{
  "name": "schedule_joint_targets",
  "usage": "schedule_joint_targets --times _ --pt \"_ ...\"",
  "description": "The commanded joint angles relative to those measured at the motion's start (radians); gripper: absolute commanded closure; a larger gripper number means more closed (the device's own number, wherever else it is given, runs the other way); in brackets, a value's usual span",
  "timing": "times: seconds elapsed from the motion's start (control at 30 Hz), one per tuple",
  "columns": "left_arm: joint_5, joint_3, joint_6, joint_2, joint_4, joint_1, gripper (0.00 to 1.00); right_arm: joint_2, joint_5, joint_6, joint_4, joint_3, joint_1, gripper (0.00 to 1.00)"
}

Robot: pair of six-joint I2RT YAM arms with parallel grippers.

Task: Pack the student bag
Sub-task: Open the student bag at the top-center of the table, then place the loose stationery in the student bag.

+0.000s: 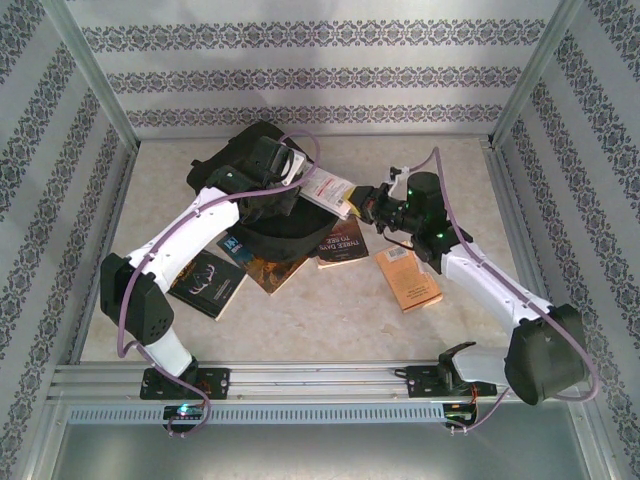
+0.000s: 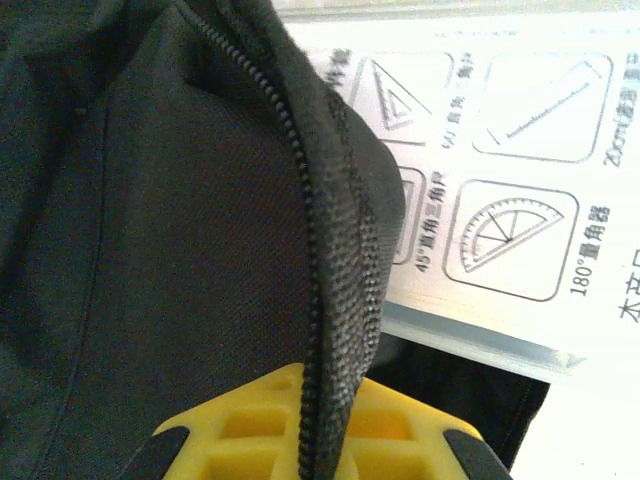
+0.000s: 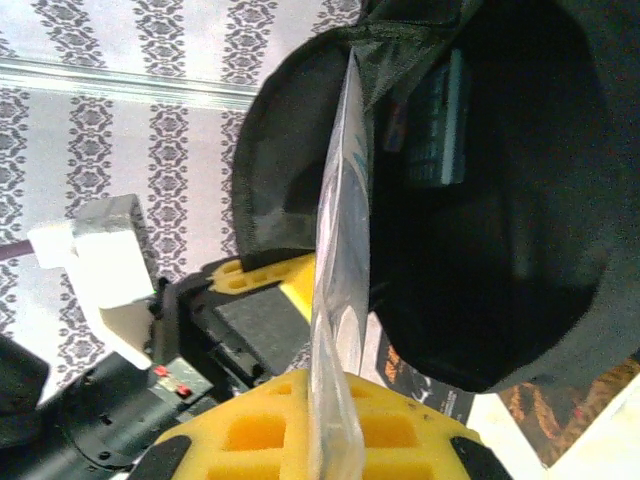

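Observation:
The student bag [image 1: 245,195] is a black fabric backpack lying at the back middle of the table with its mouth facing right. My left gripper [image 1: 288,163] is shut on the bag's zipper edge [image 2: 330,290], the fabric pinched between its yellow fingers [image 2: 250,420]. My right gripper [image 1: 362,205] is shut on a clear plastic stationery packet [image 1: 328,189] printed with ruler and protractor drawings [image 2: 500,140]. The packet [image 3: 340,260] stands edge-on at the bag's open mouth [image 3: 490,220]. A blue-grey, calculator-like thing shows inside the bag.
Several books lie in front of the bag: a black one [image 1: 207,283], a brown one [image 1: 272,270], a tan paperback [image 1: 342,242] and an orange one [image 1: 408,278]. Patterned walls and metal posts enclose the table; a rail [image 1: 320,380] runs along the near edge.

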Motion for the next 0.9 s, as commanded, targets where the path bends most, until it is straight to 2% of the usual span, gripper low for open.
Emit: schedule_joint_targets --times 0.0,0.27,0.47,0.73,0.87 --pt "-0.043 0.039 0.003 -0.082 0.061 0.014 1.00 -0.044 0.055 -0.095 -0.072 -0.022 0.024 1.00" --pt "-0.048 0.220 0.020 -0.057 -0.017 0.039 1.00 0.003 0.080 -0.142 -0.097 -0.044 0.055 1.00" --pt "0.001 0.295 -0.001 -0.051 -0.043 0.040 1.00 0.036 0.061 -0.134 -0.075 0.003 0.059 1.00" --pt "0.083 0.245 -0.090 -0.071 0.010 0.038 1.00 0.113 0.078 -0.062 -0.048 0.122 0.092 1.00" --pt "0.114 0.182 -0.128 -0.099 0.078 0.040 1.00 0.210 0.087 0.059 -0.006 0.147 0.106 0.98"
